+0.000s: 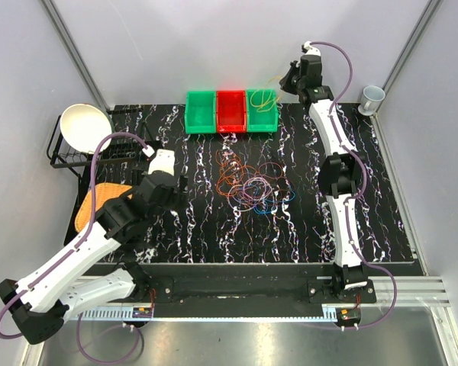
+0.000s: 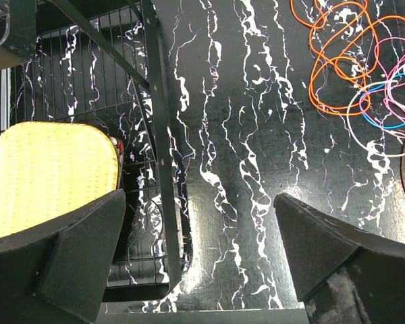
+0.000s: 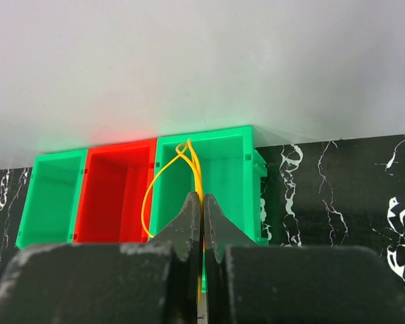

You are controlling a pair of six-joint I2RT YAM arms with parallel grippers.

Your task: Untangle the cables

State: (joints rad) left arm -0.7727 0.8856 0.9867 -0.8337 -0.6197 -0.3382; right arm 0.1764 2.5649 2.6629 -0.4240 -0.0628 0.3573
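Cables (image 1: pixel 252 185) tangled together, yellow cable (image 3: pixel 146 206) pinched by right fingers (image 3: pixel 187 223) over green bin (image 3: pixel 250 169), left fingers (image 2: pixel 61 263) spread

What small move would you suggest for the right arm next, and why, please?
Probably open the right jaws: they are shut on a yellow cable hanging over the rightmost green bin, well apart from the tangle of other cables, so letting go should drop it inside.
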